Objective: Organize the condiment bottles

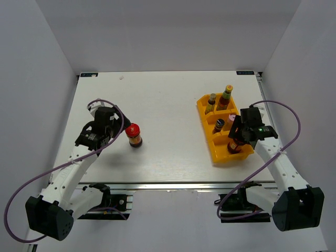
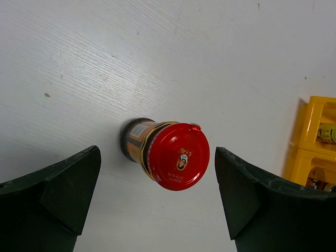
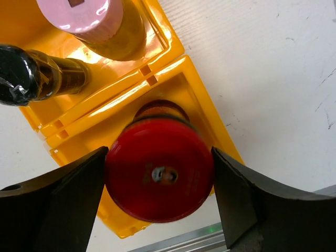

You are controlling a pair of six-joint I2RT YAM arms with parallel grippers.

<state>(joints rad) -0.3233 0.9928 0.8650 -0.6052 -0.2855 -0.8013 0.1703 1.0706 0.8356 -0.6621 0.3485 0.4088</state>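
— Where does the left claw (image 2: 157, 157) stand?

— Spread wide well above the surface (image 1: 168, 105), one finger on either side of the lone red-lidded jar (image 1: 135, 135). Neither finger touches it (a gap of bare white shows on both sides). The jar stands upright between them, well apart from everything else.

— And the right claw (image 3: 160, 157)?

— It straddles the second red-lidded jar (image 3: 157, 194) at the lid, with its fingers opening on either side. Directly beneath the claw, that jar sits in the end compartment of the yellow tray (image 1: 216, 149).

— What lies past that claw?

— In the next compartment beyond its tips are the pink-capped bottle (image 3: 84, 13) and the dark grey-topped shaker (image 3: 21, 73), side by side. Farther on, in the last compartment, the slim brown bottle (image 1: 211, 102) and the yellow-capped sauce bottle (image 1: 227, 96) both stand upright.
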